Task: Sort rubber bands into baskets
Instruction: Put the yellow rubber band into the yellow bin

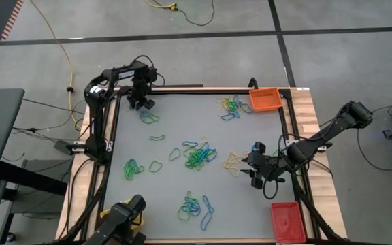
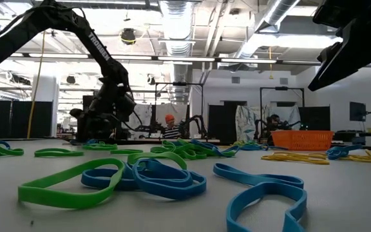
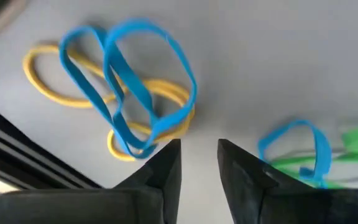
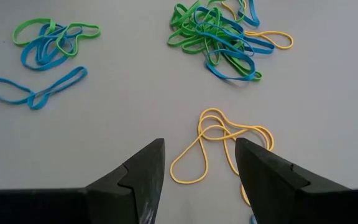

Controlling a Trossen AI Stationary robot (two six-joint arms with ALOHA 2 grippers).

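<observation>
Yellow bands lie just ahead of the right end effector, its fingers spread and empty, a detail the overhead camera blurs. Overhead, bands scatter across the grey table, with an orange basket and red basket at its right edge. At the far left corner, the left end effector, narrowly parted and gripping nothing, hovers beside blue bands tangled with yellow.

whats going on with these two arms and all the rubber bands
Two robot arms are sorting rubber bands scattered over a grey table into baskets. The right gripper hovers open over a yellow band near the red basket. The left gripper is at the far left corner, over blue and yellow bands, holding nothing. The orange basket looks empty.
</observation>
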